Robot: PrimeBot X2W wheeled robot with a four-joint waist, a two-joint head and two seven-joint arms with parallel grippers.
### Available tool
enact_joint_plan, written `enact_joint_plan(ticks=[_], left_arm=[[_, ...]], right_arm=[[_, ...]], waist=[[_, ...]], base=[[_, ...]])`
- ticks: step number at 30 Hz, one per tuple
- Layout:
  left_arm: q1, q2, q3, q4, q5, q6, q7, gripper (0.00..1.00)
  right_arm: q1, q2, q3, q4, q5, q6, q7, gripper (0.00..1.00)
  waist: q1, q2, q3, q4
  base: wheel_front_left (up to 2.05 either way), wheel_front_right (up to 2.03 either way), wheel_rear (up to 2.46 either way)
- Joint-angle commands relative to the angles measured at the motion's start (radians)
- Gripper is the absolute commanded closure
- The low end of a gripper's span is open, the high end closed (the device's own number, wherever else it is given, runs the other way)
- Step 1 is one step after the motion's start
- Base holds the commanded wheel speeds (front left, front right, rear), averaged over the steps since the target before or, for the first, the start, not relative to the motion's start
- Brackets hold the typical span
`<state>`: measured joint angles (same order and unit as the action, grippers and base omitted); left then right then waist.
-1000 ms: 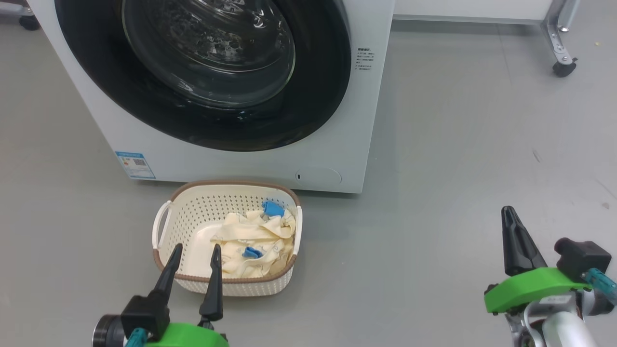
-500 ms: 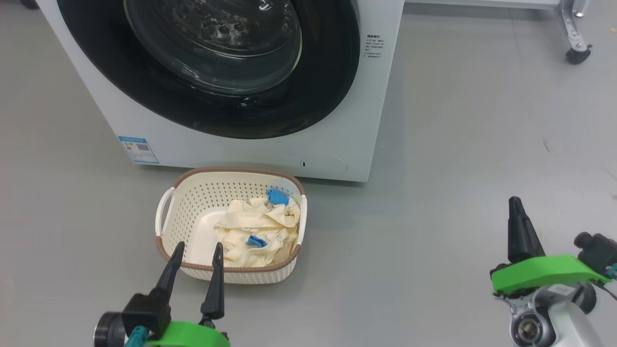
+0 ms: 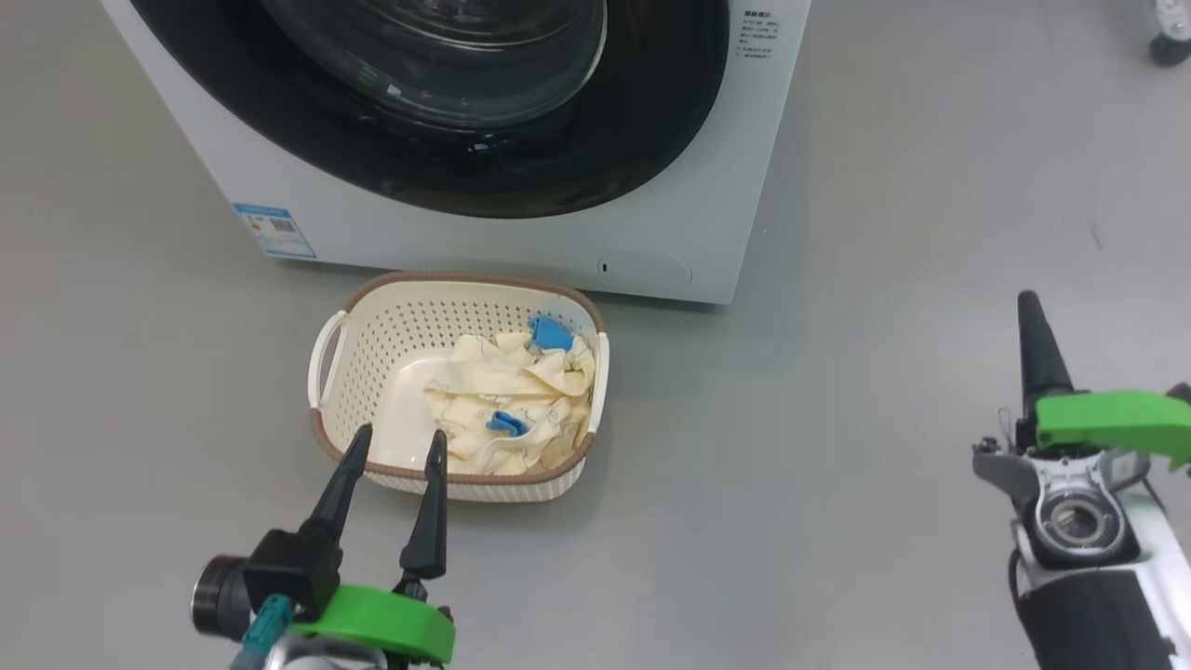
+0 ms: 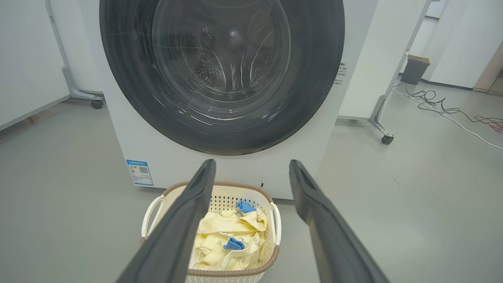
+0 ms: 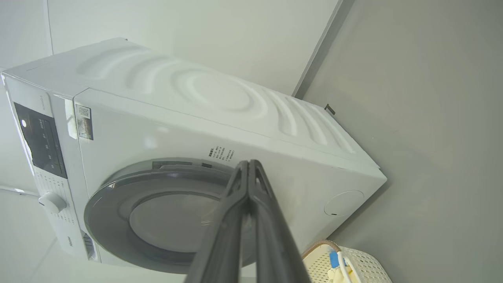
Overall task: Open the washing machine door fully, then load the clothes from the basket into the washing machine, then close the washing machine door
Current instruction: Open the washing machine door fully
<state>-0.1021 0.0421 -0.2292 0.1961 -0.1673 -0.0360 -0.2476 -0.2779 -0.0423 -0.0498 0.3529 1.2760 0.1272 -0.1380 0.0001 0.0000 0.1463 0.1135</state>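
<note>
The washing machine [image 3: 484, 244] stands at the top of the head view, and its black-rimmed glass door [image 3: 437, 74] stands slightly ajar. On the floor before it sits the cream basket [image 3: 372, 372] holding the cream-yellow clothes [image 3: 507, 409] with blue trim. My left gripper [image 3: 400, 433] is open at the basket's near rim, empty. In the left wrist view this left gripper [image 4: 252, 162] frames the basket [image 4: 220, 185], the clothes [image 4: 228, 236] and the door [image 4: 222, 70]. My right gripper [image 3: 1028, 302] hangs far right over bare floor. The right wrist view shows that gripper [image 5: 248, 162] shut and empty, pointing at the door [image 5: 157, 220].
A blue energy sticker [image 3: 274, 230] and a round service flap [image 3: 644, 268] sit low on the washer's front. To its right are a caster [image 4: 387, 138] of a wheeled frame, a dark bin [image 4: 414, 70] and cables [image 4: 444, 108] on the grey floor.
The head camera has shifted, so washer and basket sit higher in the picture. My right wrist has rolled and its finger points further up. The left gripper stays open by the basket.
</note>
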Motion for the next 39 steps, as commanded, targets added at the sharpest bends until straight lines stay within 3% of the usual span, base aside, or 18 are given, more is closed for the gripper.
enact_joint_plan(ticks=[1,9,28,39], left_arm=[[-0.044,0.008,0.032,-0.033,0.0,-0.003,-0.014,0.0],[-0.087,0.008,0.011,-0.037,-0.006,-0.006,-0.014,0.0],[-0.172,0.008,-0.07,-0.05,-0.036,0.008,-0.014,0.0],[-0.211,0.008,-0.119,-0.058,-0.054,0.018,-0.014,0.0]], right_arm=[[-0.059,-0.025,0.011,-0.036,0.018,0.003,0.018,1.0],[-0.18,-0.081,-0.013,-0.035,0.119,0.003,0.149,1.0],[-0.516,-0.171,0.046,0.049,0.127,0.003,0.415,1.0],[-0.723,-0.183,0.028,0.151,0.166,0.003,0.517,1.0]], waist=[[-0.0001,0.0,0.018,0.009],[-0.0001,0.0,0.087,0.045],[-0.0001,0.0,0.248,0.112],[-0.0001,0.0,0.309,0.139]], base=[[0.0,0.0,0.0],[0.0,0.0,0.0],[0.0,0.0,0.0],[0.0,0.0,0.0]])
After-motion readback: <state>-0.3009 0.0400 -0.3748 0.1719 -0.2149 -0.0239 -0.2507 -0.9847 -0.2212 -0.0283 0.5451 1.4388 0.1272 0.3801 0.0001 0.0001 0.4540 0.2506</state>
